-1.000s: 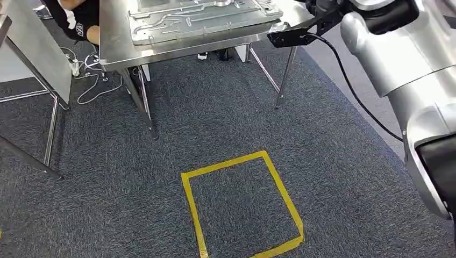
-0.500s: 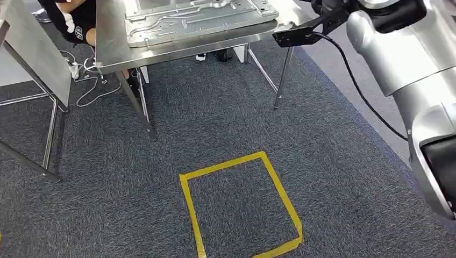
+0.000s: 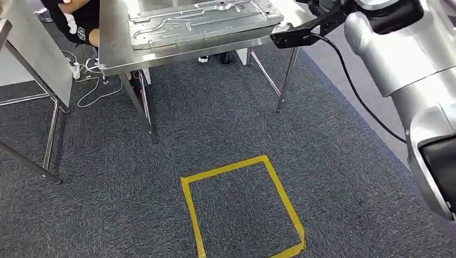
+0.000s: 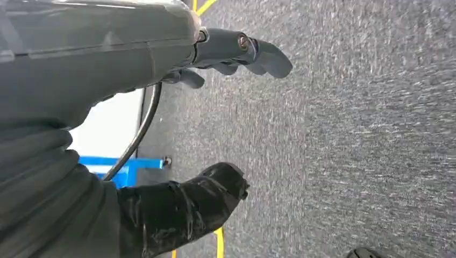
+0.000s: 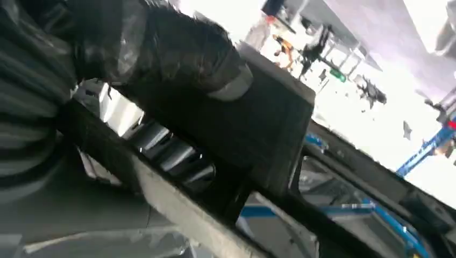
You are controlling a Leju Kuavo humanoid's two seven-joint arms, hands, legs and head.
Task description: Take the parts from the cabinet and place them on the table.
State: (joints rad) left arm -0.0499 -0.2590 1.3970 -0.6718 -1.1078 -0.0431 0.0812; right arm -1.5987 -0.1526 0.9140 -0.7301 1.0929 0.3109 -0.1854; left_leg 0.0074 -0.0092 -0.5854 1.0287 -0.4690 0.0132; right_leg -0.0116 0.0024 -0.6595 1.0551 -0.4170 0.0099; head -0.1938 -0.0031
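My right arm (image 3: 398, 59) reaches up at the right of the head view, and its dark hand (image 3: 322, 6) is cut off by the top edge beside the steel table (image 3: 115, 48). In the right wrist view this hand (image 5: 177, 48) grips a flat black part (image 5: 258, 123), thumb pressed on its face. A large stamped grey metal panel (image 3: 199, 21) lies on the table. In the left wrist view my left hand (image 4: 215, 123) hangs over the carpet with thumb and fingers apart, holding nothing.
A yellow tape square (image 3: 242, 207) marks the grey carpet in front of me. Table legs (image 3: 142, 107) stand ahead, and a second steel stand (image 3: 51, 129) is at the left. A person in black (image 3: 80, 21) sits behind the table, with cables (image 3: 94, 88) on the floor.
The whole head picture has shifted slightly, so the camera moved; table and tape square sit a little lower than half a second ago. My right arm keeps its raised pose.
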